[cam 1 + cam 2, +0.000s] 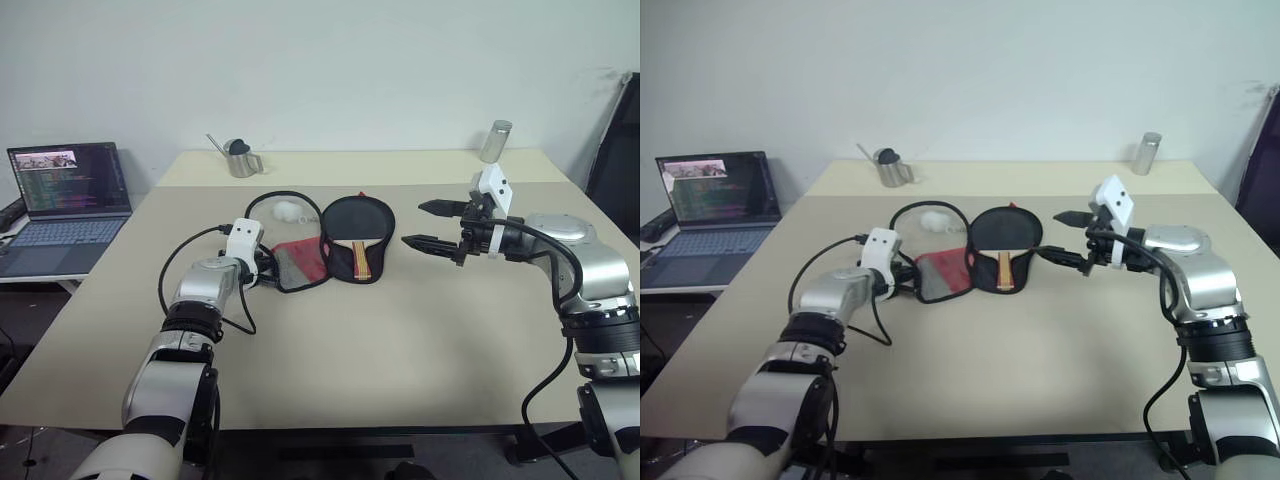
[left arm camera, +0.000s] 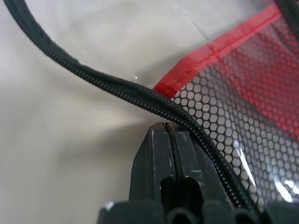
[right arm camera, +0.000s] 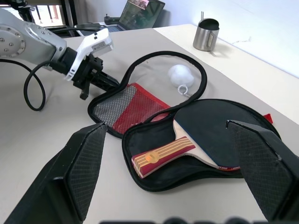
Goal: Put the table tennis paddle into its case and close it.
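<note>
The table tennis paddle (image 3: 205, 140), a bat with a round black rubber face, red edge and light wooden handle with a red stripe, already lies inside the open half of the case (image 3: 140, 105), a paddle-shaped soft cover of black and red fabric with a mesh pocket and black zipper rim, near the centre of the left eye view on the pale beige surface (image 1: 400, 340). So the first part of the task looks done; the closing is what remains. The case lies spread open, its mesh-pocket flap folded out to the left of the paddle, and a small white ball (image 1: 289, 210) sits within the loop of zipper rim at upper centre. The left gripper (image 1: 268, 272) has its fingers pressed together at the flap's edge; in the left wrist view the zipper rim runs right against the fingertips (image 2: 163, 140), and it seems to pinch it, though I cannot tell for sure. The right gripper (image 1: 428, 225) hovers just right of the case, fingers wide apart and holding nothing. The flap has yet to be folded over and zipped.
</note>
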Available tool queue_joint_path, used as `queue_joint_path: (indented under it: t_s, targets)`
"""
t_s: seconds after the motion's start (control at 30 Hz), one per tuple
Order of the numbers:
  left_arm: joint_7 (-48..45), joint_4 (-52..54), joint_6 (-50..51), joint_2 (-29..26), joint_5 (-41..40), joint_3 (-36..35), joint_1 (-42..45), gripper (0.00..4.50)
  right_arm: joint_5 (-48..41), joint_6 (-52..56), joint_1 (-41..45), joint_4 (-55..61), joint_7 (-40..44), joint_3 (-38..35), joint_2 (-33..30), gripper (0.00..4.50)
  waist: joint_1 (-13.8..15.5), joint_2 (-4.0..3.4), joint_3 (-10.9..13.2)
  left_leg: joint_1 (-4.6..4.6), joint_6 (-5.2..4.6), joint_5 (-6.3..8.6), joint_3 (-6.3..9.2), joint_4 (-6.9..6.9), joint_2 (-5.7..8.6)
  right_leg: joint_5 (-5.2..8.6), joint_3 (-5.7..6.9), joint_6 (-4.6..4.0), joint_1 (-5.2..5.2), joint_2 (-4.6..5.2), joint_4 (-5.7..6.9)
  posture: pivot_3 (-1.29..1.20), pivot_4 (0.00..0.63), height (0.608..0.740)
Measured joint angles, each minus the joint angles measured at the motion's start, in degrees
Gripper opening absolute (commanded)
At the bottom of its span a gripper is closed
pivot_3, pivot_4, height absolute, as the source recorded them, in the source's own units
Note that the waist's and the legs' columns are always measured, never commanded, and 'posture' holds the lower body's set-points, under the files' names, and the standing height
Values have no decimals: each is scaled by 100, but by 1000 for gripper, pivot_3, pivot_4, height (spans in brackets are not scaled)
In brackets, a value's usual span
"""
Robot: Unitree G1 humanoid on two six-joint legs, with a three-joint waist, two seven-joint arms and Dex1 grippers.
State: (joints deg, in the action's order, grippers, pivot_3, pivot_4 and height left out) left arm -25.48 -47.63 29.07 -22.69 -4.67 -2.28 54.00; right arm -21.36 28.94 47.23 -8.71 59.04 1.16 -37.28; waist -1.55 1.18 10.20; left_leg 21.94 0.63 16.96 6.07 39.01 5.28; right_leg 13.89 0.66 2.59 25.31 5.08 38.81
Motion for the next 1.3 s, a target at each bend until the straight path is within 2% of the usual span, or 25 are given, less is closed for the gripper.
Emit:
queue_joint_path:
  t_s: [0.23,0.47,0.63,0.8,0.97,1.1,1.2,1.27,1.3]
  targets:
    - [-283,621,-1021,381,-238,-178,-21,41,4,-53,1,-3,-39,-2,-57,4500,19,4,2,3,0,0,1,2,0,0,3,0,-2,3,-3,0,150,740]
    - [-551,1298,-1061,910,-420,-6,138,41,10,-100,-1,-9,-81,-135,-259,4500,30,5,2,3,0,0,-2,2,1,0,1,1,-2,2,-4,0,150,740]
    - [-265,1246,-979,1467,-326,206,146,41,9,-101,-94,34,-202,-268,-341,4500,18,7,3,2,0,0,-7,2,-1,0,-2,1,-1,1,-1,0,150,740]
    - [368,611,-1225,1846,-87,223,215,41,-8,-98,-232,226,-316,-346,-366,4500,9,9,4,-2,0,0,-12,2,-2,0,-3,1,-1,1,3,0,150,740]
    - [839,-17,-1516,1703,342,406,407,41,-21,-1,-427,489,-468,-452,-383,4500,17,10,5,-1,0,0,-13,2,-1,-1,-3,1,-1,1,2,0,150,740]
    - [785,-106,-1797,1433,441,405,446,41,-74,205,-491,573,-654,-500,-297,4500,14,10,5,-1,0,0,-12,2,-2,-1,-3,1,0,0,3,0,150,740]
    - [58,305,-1896,1171,73,233,363,41,-284,647,-402,526,-1204,-747,168,4500,0,10,5,0,1,0,-10,2,-4,-1,-5,1,1,1,4,0,150,740]
    - [-660,1041,-1693,980,-350,140,219,41,-395,1048,-231,318,-1812,-943,571,4500,-10,10,5,0,1,-1,-8,1,-5,-1,-6,0,0,1,3,0,150,740]
    - [-976,1462,-1511,818,-558,118,101,198,-464,1274,-94,131,-2178,-1086,826,4500,-23,9,5,-2,1,-1,-9,2,-6,-1,-9,0,1,1,3,0,150,740]
